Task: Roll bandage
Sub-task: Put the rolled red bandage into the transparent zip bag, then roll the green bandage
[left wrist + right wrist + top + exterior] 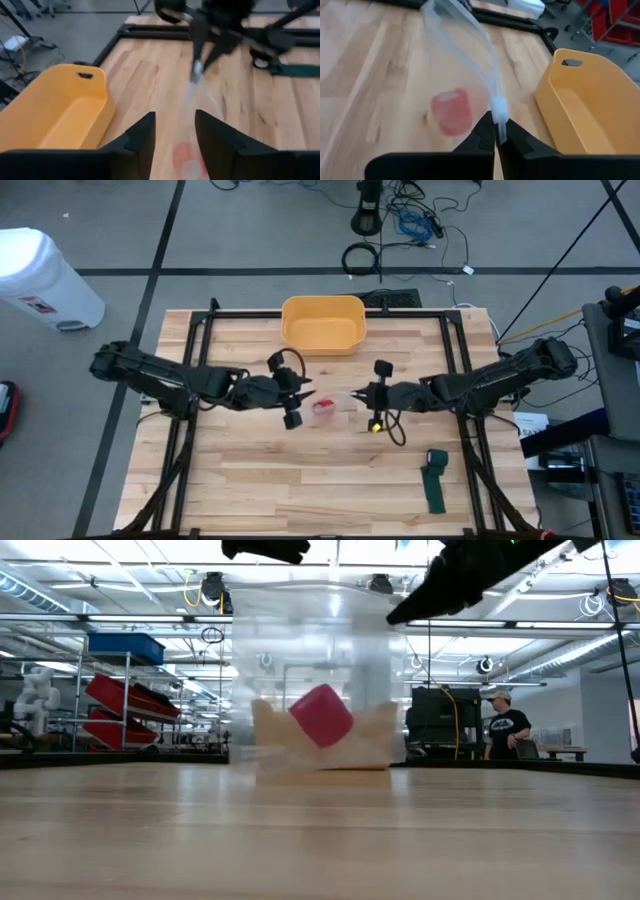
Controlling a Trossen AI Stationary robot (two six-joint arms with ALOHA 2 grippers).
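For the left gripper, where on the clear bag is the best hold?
The clear bag hangs from the right gripper, shut on its top edge. The open left gripper should probably pinch that edge's opposite end, from its own side, above the pink roll.

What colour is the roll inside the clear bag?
Pinkish red roll; the low view shows it best, inside the clear bag.
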